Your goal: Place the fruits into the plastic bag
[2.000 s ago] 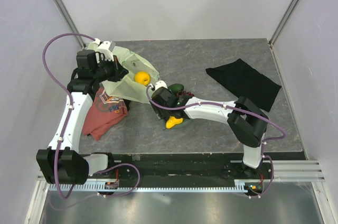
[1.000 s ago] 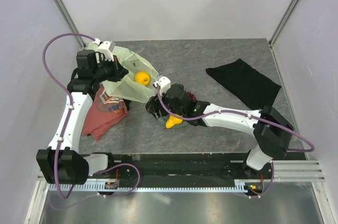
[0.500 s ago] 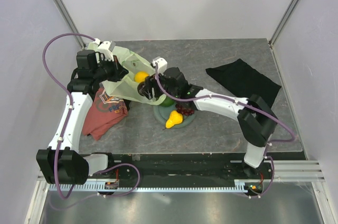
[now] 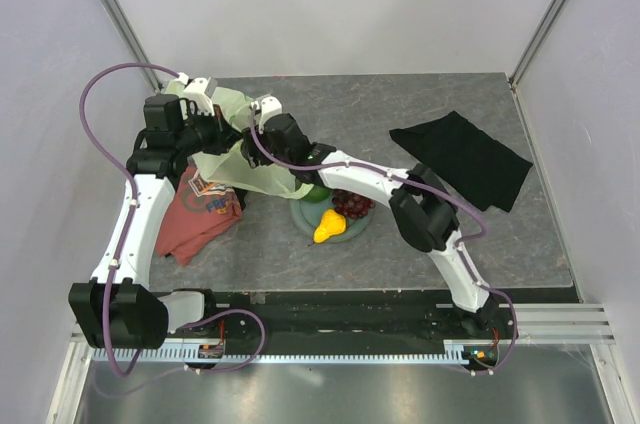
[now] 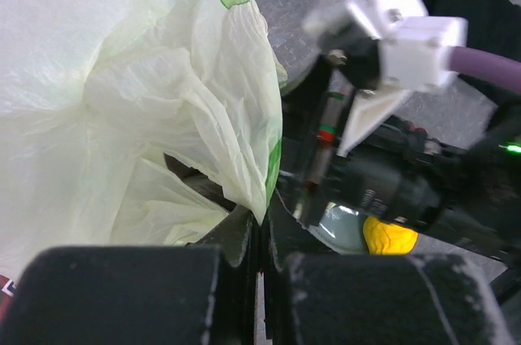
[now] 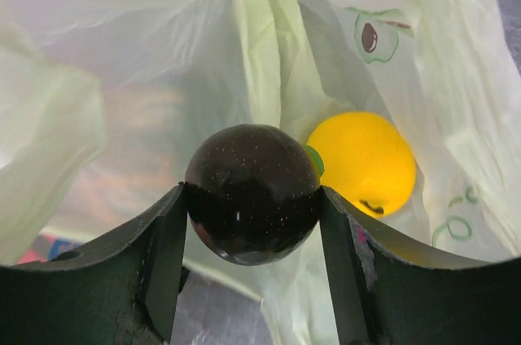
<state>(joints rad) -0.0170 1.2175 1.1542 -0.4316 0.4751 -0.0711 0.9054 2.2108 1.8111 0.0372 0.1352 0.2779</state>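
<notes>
My right gripper (image 6: 252, 195) is shut on the dark purple-brown plum (image 6: 251, 190) and holds it inside the open mouth of the pale green plastic bag (image 6: 122, 60). The yellow-orange round fruit (image 6: 363, 162) lies in the bag just beyond the plum. In the top view the right gripper (image 4: 264, 137) is over the bag (image 4: 250, 172) and hides that fruit. My left gripper (image 5: 262, 227) is shut on the bag's edge (image 5: 259, 190) and holds it up. The yellow pear (image 4: 328, 227), grape bunch (image 4: 352, 206) and dark green oval fruit (image 4: 316, 193) lie on the plate (image 4: 300, 216).
A red printed T-shirt (image 4: 198, 216) lies under the left arm, beside the bag. A black cloth (image 4: 462, 159) lies at the right of the table. The right arm stretches across the plate's far side.
My right gripper has risen from the plate with the plum and swung up and left into the bag's mouth. The left gripper has kept its hold on the bag.
</notes>
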